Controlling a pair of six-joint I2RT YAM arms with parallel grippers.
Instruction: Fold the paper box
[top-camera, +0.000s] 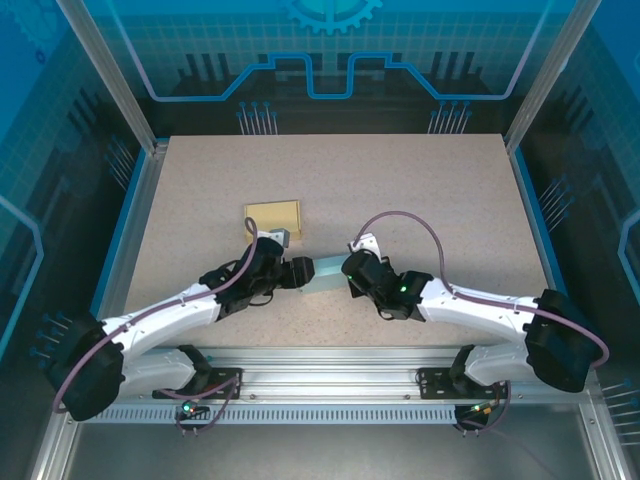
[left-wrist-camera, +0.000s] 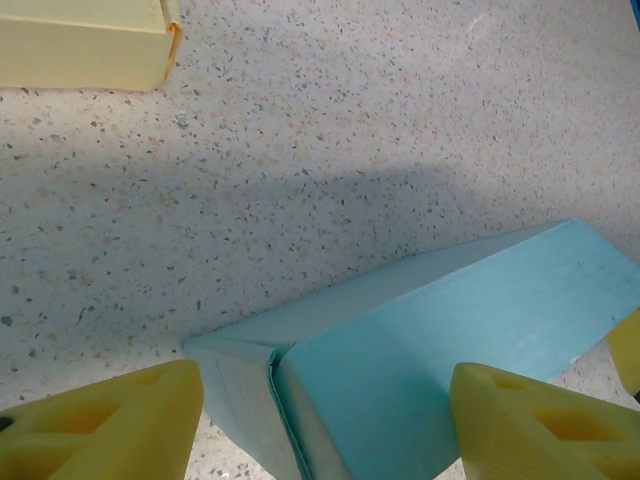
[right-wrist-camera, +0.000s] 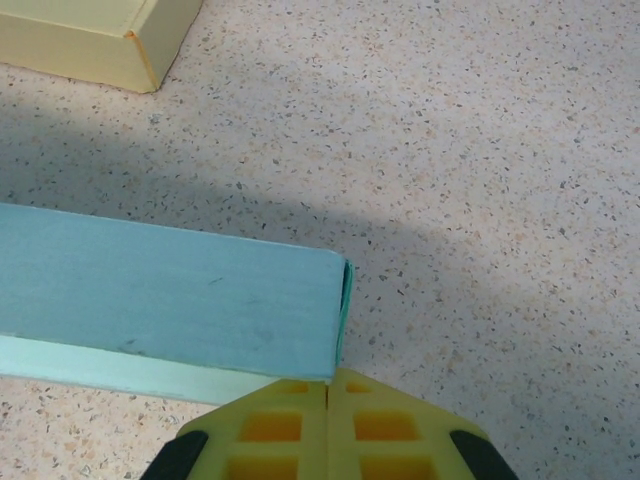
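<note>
Paper box (top-camera: 325, 270), pale blue, lies near the middle of the speckled surface (top-camera: 430, 190), long axis running left to right. At its left end, left end effector (top-camera: 297, 272): yellow fingers (left-wrist-camera: 110, 425) spread apart, box end between them, contact unclear. At its right end, right end effector (top-camera: 350, 268): fingers pressed together, tips against the box edge. Yellow box (top-camera: 273, 214) just beyond, far-left.
</note>
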